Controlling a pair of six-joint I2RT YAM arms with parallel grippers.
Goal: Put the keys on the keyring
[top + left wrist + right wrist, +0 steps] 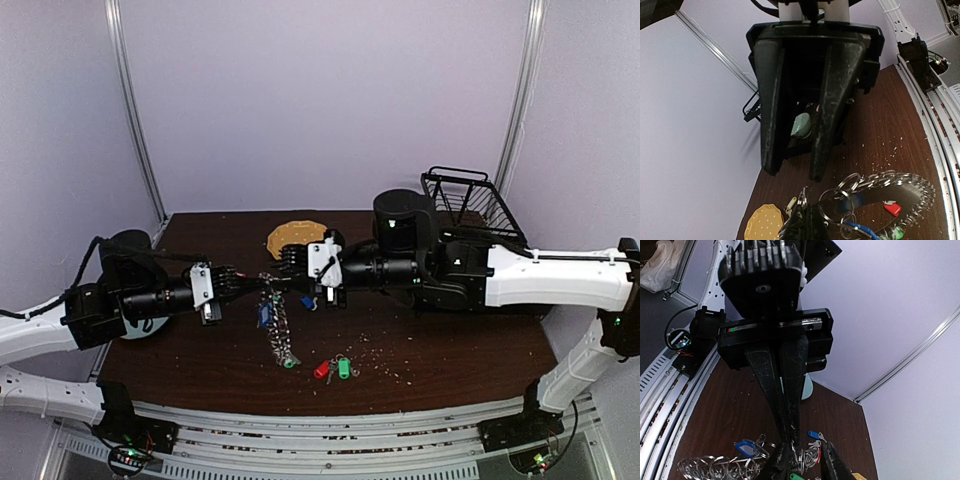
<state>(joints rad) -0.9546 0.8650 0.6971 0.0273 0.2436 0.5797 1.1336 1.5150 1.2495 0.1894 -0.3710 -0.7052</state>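
- While dangling from one pinch like this, could swivel or slide loose pretty easily: talking about the keyring (280, 335), top end lifted between the two arms, lower end sagging down to the table (450, 350).
- Left gripper (786, 445): jaws pressed together on the ring's wire, doing all the holding.
- Right gripper (795, 172): jaws spread, pinching nothing, hovering just beside the left one at the top of the ring.
- Can't really tell, wrist views too cluttered down there, whether properly threaded or only resting against the wire: blue-tagged key (813, 434) near the fingertips. If only half on, would drop with the first jiggle.
- Not on yet: red-tagged key (321, 369) and green-tagged key (344, 368), lying on the table just beside the ring's lower end.
- Biggest worry: both sets of fingertips crowded close, so easy to bump each other or snag that spiky fringe when reaching back in. A snag could yank the wire right out of the pinch.
- Also worth watching the sagging end. Dragging it sideways would sweep those two loose keys around and make them harder to grab.
- Yellow plate (297, 236) and wire basket (470, 200) at the back, well apart, no trouble from those.
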